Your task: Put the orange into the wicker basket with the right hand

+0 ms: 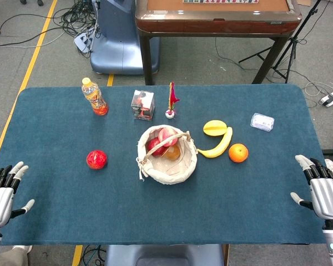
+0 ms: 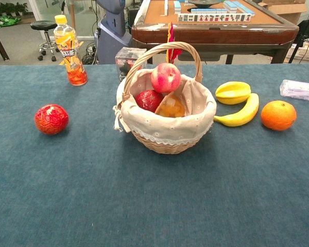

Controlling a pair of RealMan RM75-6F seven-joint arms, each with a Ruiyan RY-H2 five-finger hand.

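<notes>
Our right hand point(image 1: 326, 191) rests empty, fingers spread, well apart from the orange point(image 1: 238, 152) beside the basket point(image 1: 184, 166). Our left hand point(image 1: 3, 191) is likewise spread and empty.

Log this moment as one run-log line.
phase: pre-reach | orange: on table, right of banana, untouched | wicker basket: holds fruit | right hand: open, table's right edge | left hand: open, idle

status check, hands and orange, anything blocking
Left hand and right hand open, at table edges. Orange on cloth, untouched. Banana lies between it and wicker basket.
</notes>
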